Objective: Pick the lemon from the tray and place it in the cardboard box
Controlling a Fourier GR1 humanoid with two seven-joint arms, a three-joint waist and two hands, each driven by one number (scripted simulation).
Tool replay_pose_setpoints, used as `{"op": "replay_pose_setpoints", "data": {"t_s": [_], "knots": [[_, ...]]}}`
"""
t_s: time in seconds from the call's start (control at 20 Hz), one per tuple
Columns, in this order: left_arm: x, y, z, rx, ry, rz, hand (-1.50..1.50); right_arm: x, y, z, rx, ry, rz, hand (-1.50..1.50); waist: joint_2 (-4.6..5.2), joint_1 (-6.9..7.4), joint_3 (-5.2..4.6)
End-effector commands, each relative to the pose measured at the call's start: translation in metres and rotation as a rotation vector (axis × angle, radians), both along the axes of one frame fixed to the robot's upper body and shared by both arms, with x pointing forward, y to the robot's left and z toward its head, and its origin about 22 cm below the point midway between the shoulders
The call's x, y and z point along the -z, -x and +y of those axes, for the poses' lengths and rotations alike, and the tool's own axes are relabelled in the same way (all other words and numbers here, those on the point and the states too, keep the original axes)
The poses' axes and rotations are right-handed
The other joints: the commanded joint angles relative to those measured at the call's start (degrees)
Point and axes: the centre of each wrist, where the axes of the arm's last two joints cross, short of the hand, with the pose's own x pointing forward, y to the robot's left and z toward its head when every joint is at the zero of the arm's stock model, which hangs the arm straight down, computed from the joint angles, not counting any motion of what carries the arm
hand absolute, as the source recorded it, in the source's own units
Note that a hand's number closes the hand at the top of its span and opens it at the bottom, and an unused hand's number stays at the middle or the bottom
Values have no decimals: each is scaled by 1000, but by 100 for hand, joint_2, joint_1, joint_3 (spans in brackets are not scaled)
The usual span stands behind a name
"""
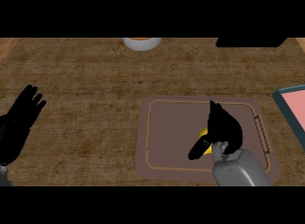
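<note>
Your right hand [224, 127] sat over the lemon [207, 143] on the tray [174, 131], fingers straight, thumb spread, not closed yet. Left hand [16, 124] rested open at left. Risk: lemon was mostly hidden, so an off-centre close could've rolled it away. Box [290, 118] lay right.

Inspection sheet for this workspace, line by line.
Surface: brown wooden counter, lighter strips at both side edges.
Job's things: lemon on the brown tray, mostly hidden by the right hand; box with a pink inside at the right edge, partly cut off.
Clutter: white bowl at the far edge; black object at far right, kind unclear.
Hands: right hand open over the lemon; left hand open, resting at left.
Cables: nothing seen.
Surroundings: nothing seen.
</note>
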Motion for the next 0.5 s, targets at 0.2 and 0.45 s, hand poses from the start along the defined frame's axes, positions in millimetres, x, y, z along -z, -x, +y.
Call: {"op": "replay_pose_setpoints", "data": {"t_s": [0.2, 0.45], "knots": [[-14, 10, -5, -9, 0, 2, 0, 10, 7, -3, 133, 98, 132, -150, -15, 21, 7], [8, -6, -3, -13, -5, -11, 0, 4, -2, 1, 66, 120, 39, 150, 8, -4, 4]]}}
